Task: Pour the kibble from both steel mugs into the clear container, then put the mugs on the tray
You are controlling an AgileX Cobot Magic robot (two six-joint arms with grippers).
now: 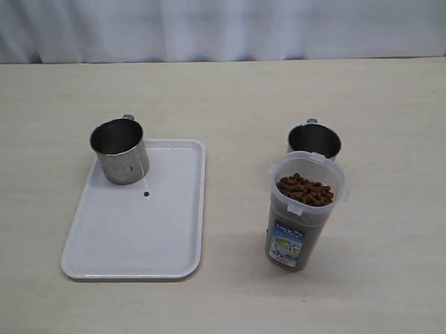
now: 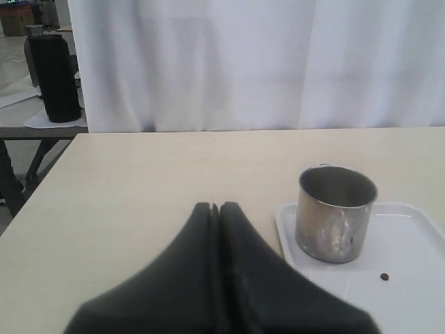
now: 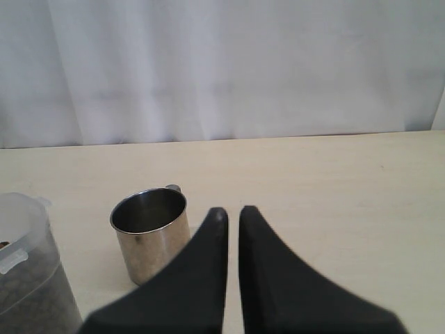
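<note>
On the left, one steel mug (image 1: 120, 150) stands on the tray (image 1: 138, 243)'s far corner; our left gripper (image 2: 215, 207) is closed, empty. Rightward, the clear container (image 1: 305, 215) holds kibble (image 1: 304, 189); just behind it sits the other steel mug (image 1: 314, 140), nearest our closed right gripper (image 3: 233, 210).

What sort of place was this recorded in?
Probably a staged test bench in a lab or workshop, not a home. A pale table stands against a plain white curtain. Past the curtain's edge, the left wrist view shows a black cylinder standing in the room beyond.
</note>
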